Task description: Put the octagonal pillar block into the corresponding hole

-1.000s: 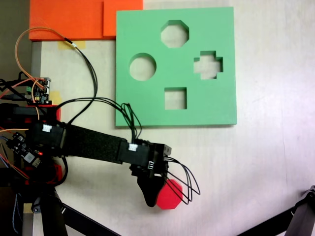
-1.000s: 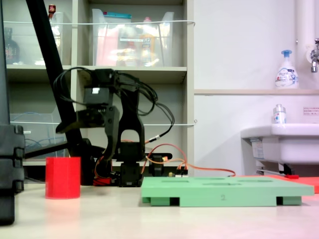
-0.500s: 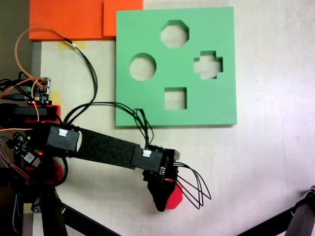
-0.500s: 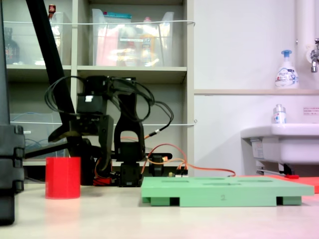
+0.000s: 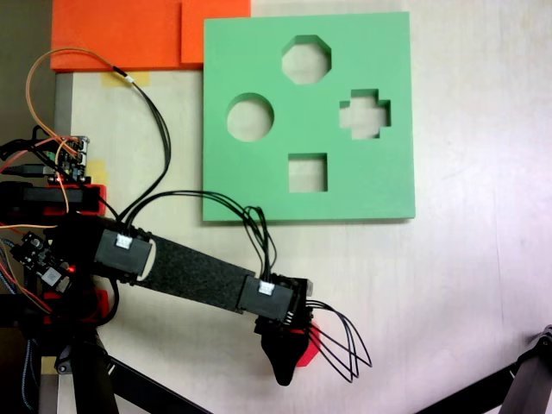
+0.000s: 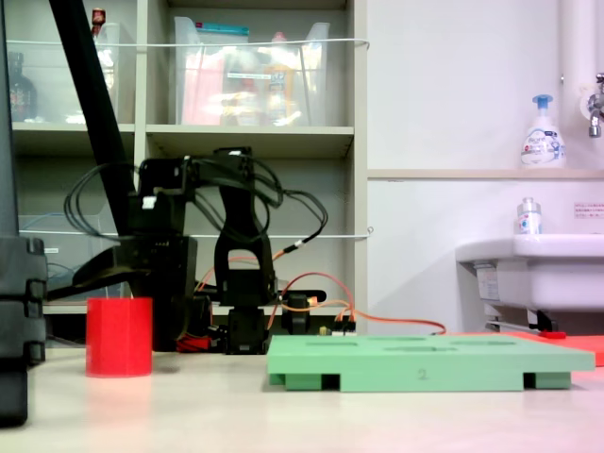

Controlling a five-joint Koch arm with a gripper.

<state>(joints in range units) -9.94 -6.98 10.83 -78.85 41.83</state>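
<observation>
In a fixed view from above, the black arm is reaching from the left edge toward the lower middle of the pale table [image 5: 466,285], and its gripper [image 5: 287,360] is sitting directly over the octagonal pillar block [image 5: 308,345], so that just a sliver of red is peeking out at the right of the dark jaw. The jaws are lying one over the other from this angle, so I cannot tell whether they are apart or closed on the block. In a fixed view from table level, the octagonal pillar block [image 6: 119,337] is standing upright on the table, with the gripper [image 6: 156,283] hanging low just behind and above its top edge. The green foam board [image 5: 379,185] is lying well apart from the block, across an open strip of bare table in front of the board's near edge. The corresponding hole [image 5: 306,59] is sitting near the board's far edge, beyond the round cutout [image 5: 250,116], the cross-shaped cutout [image 5: 365,114] and the square cutout [image 5: 308,172]. An orange foam sheet [image 5: 121,34] is butting against the board's far left corner. Loose black cables [image 5: 341,345] are looping out to the right of the gripper.
</observation>
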